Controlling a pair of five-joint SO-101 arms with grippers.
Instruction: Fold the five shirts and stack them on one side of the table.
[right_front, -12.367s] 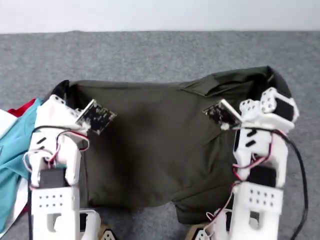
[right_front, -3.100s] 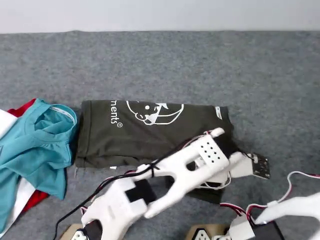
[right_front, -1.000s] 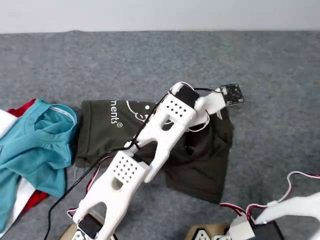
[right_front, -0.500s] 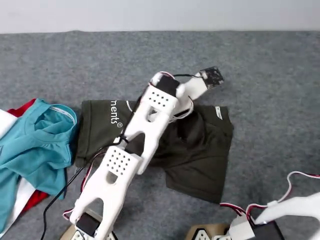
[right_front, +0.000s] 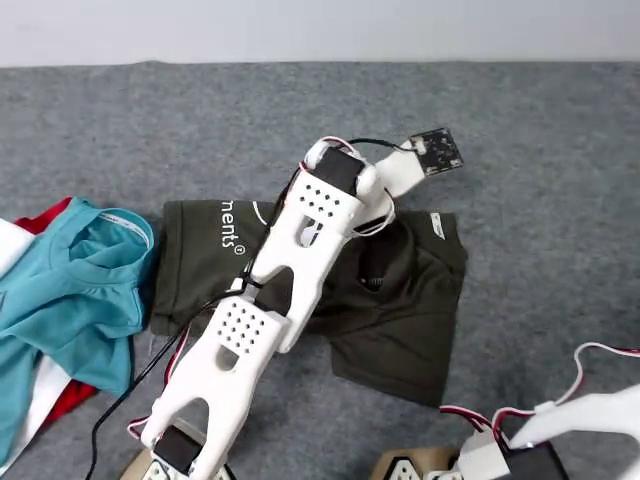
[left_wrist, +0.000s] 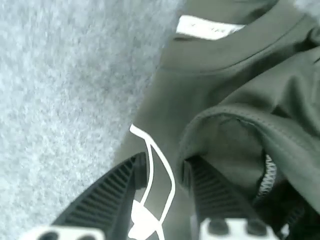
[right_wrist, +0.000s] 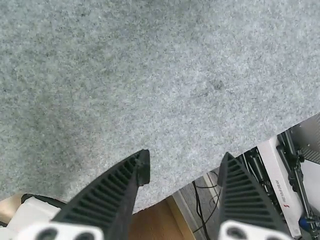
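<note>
- High view: looks down on a dark green shirt (right_front: 400, 310) lying partly folded in the middle of the grey felt table (right_front: 520, 130). Shows white lettering (right_front: 228, 225) and a white line drawing (right_front: 265, 212) on its chest, both cut off by the left arm (right_front: 300, 250) stretched across it.
- High view: takes in a teal shirt (right_front: 70, 290), a red shirt (right_front: 52, 215) and a white shirt (right_front: 10, 240) heaped together at the left edge, just beside the green one. Adds a white wall (right_front: 300, 30) beyond the far edge and part of the right arm (right_front: 590, 415) at the near right corner.
- Left wrist view: reveals what the arm hides from above, namely the left gripper (left_wrist: 162, 192) released, jaws slightly apart, low over the green chest. Shows a white printed line (left_wrist: 155, 160) between them and a raised fold (left_wrist: 225, 125) just beside one finger.
- Left wrist view: picks out a white collar label (left_wrist: 207, 27), its print too blurred to read, and bare felt alongside.
- Right wrist view: shows the right gripper (right_wrist: 182, 175) released, jaws wide, grasping nothing, over bare felt at the table's edge. Catches a wooden strip (right_wrist: 155, 220), cables (right_wrist: 200, 197) and dark stand legs (right_wrist: 285, 150) past that edge.
</note>
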